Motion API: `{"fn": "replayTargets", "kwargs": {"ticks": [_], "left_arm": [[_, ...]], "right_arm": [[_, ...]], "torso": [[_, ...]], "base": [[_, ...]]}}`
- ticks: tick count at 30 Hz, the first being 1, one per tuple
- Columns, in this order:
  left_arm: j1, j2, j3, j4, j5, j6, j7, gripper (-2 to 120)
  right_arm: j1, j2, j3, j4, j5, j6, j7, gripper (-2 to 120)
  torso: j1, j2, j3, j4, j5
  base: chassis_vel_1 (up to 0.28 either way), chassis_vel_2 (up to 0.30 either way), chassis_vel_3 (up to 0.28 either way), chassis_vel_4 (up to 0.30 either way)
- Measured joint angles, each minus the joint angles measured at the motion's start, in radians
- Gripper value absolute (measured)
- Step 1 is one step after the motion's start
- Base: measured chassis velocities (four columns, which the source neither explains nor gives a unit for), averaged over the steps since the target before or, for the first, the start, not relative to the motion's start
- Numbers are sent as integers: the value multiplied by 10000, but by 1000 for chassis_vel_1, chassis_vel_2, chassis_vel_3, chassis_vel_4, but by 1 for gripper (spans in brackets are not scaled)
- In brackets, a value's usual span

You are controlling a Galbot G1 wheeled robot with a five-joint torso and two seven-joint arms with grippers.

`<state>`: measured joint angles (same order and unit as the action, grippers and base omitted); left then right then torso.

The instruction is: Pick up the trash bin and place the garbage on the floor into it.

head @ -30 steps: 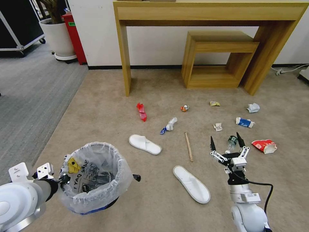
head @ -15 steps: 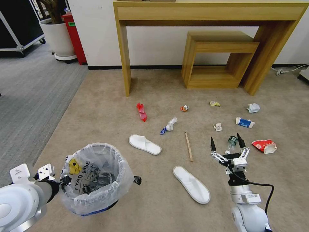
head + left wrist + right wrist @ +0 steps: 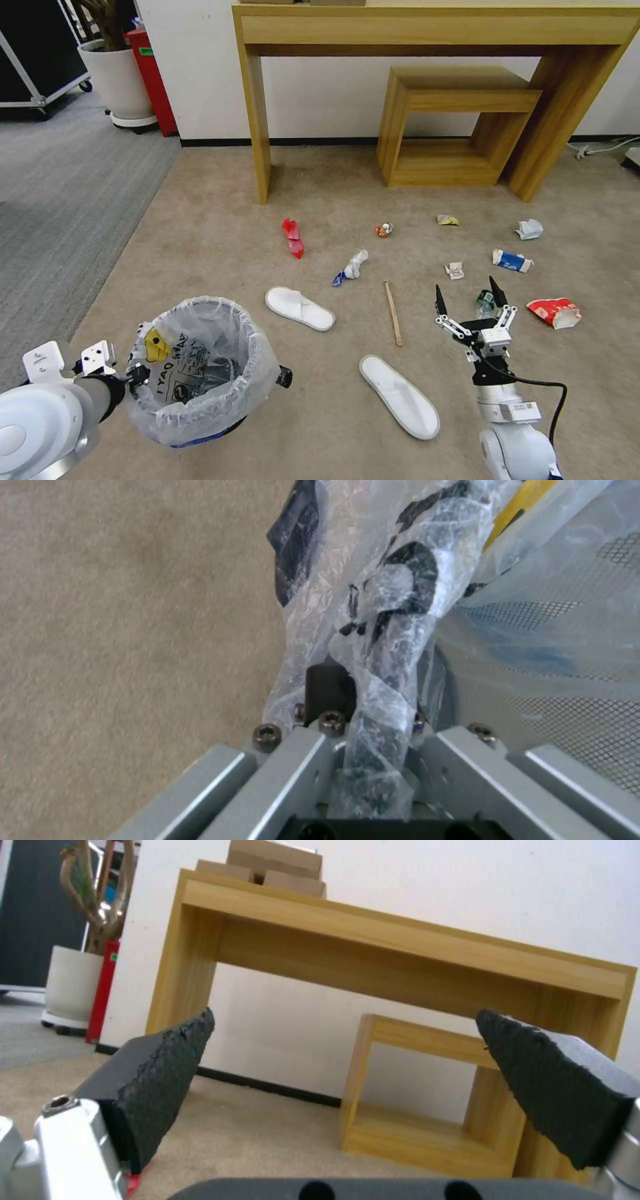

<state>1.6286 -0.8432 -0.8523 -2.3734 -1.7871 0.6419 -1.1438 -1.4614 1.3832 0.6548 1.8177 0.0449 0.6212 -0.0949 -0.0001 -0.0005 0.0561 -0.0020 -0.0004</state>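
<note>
Trash bin (image 3: 200,370), lined with a crinkled clear bag, hangs off the carpet at the robot's left side, the left gripper (image 3: 133,372) clamped on its near rim with bag film bunched between the pads, as the left wrist view shows (image 3: 373,690). Ahead on the beige floor (image 3: 220,220) lie 2 white slippers (image 3: 300,309), a wooden stick (image 3: 393,322), red wrappers (image 3: 293,237), a blue-white carton (image 3: 512,261), crumpled paper (image 3: 530,229) and a clear bottle (image 3: 485,301). The right gripper (image 3: 469,301) is held well above the floor in front with its fingers spread wide and nothing between them, the bottle on the floor below. Risks from here: the bin is held by 1 edge only, so slick plastic could slide in the grip and the bin could tip or drop, spilling its contents; flat slippers and thin wrappers may also escape a pinch against short-pile carpet
</note>
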Motion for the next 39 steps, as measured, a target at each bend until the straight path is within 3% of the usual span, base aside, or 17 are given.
{"fn": "replayTargets", "kwargs": {"ticks": [15, 34, 39], "left_arm": [[-141, 4, 173, 261, 722, 32, 331, 0], [-150, 90, 283, 333, 838, -7, 349, 0], [-93, 70, 282, 301, 849, -12, 352, 0]], "right_arm": [[244, 68, -65, -240, -21, -8, 25, 100], [325, 65, -69, -352, -21, -12, -110, 100], [292, 29, -53, -247, -186, -111, 300, 100]], "torso": [[1, 0, 0, -1, 1], [0, 0, -2, 0, 1], [1, 0, -2, 0, 1]], "base": [[-83, 75, 71, -78], [0, 0, 0, 0], [0, 0, 0, 0]]}}
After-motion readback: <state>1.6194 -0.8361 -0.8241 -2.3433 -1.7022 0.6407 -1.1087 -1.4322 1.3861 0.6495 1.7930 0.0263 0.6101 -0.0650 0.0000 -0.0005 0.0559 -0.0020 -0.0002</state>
